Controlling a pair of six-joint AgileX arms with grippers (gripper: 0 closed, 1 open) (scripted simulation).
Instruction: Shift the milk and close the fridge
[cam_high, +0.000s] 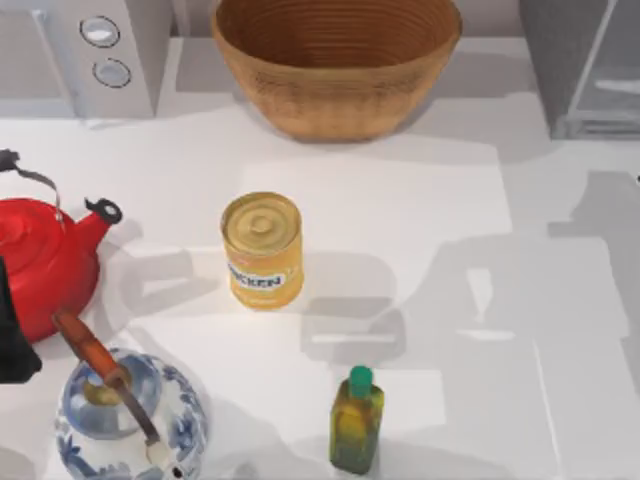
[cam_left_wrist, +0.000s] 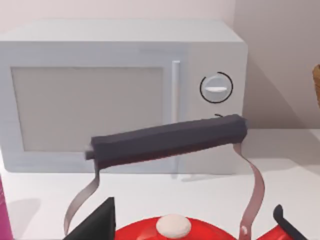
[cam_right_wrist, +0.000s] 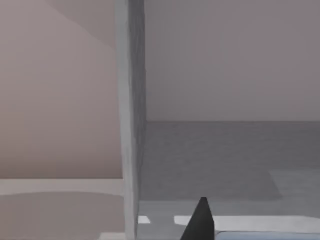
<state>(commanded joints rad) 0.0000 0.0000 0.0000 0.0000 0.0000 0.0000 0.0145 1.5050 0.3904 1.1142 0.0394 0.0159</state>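
While the left arm sits parked at the table's left edge, the left gripper (cam_left_wrist: 192, 222) hangs with its fingers wide apart over the red kettle (cam_high: 40, 265), looking across the kettle's dark handle (cam_left_wrist: 165, 140) at the microwave (cam_high: 85, 50) in the far left corner. Moving right, the yellow can (cam_high: 262, 250) stands mid-table, the basket (cam_high: 335, 65) beyond it and the oil bottle (cam_high: 356, 420) nearer. At the far right corner stands the fridge (cam_high: 585, 70), its pale door panel cut off by the top view's edge.

The right gripper (cam_right_wrist: 201, 225) is close against the fridge, facing past an upright grey wall (cam_right_wrist: 131, 100) into a bare grey compartment; whether it is clamped on anything I cannot tell. A pale blue strip at the right wrist view's edge, just beside that gripper, may be the milk (cam_right_wrist: 270, 236), though too little shows to be sure. If so, the carton lies at the fridge, well apart from the left arm, and the job falls to the right arm. How far the door stands open is hard to make out.
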